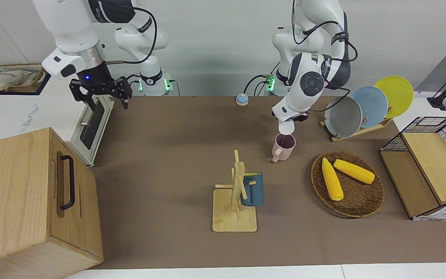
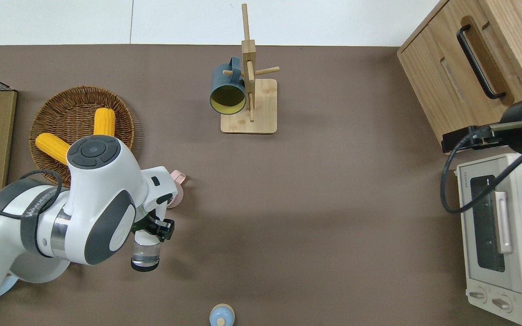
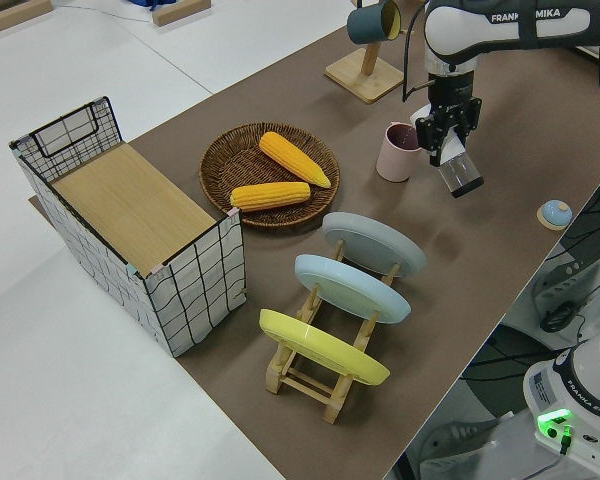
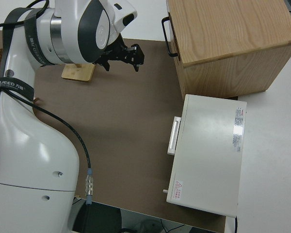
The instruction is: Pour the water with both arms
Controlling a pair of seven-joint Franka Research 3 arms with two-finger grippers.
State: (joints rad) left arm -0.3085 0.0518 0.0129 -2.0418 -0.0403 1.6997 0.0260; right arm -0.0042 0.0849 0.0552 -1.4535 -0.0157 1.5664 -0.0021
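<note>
Three plates (image 3: pixel 374 243), two corn cobs (image 1: pixel 331 179), two mugs (image 1: pixel 283 147).

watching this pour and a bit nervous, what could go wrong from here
1. The left claw holds the clear cup tilted with its mouth at the pink mug's rim; a small misalignment could spill water onto the brown mat.
2. The cup's mouth sits very close to the mug, so tilting further might nudge or tip the mug.
3. The right arm is parked, so nothing steadies the mug.
</note>
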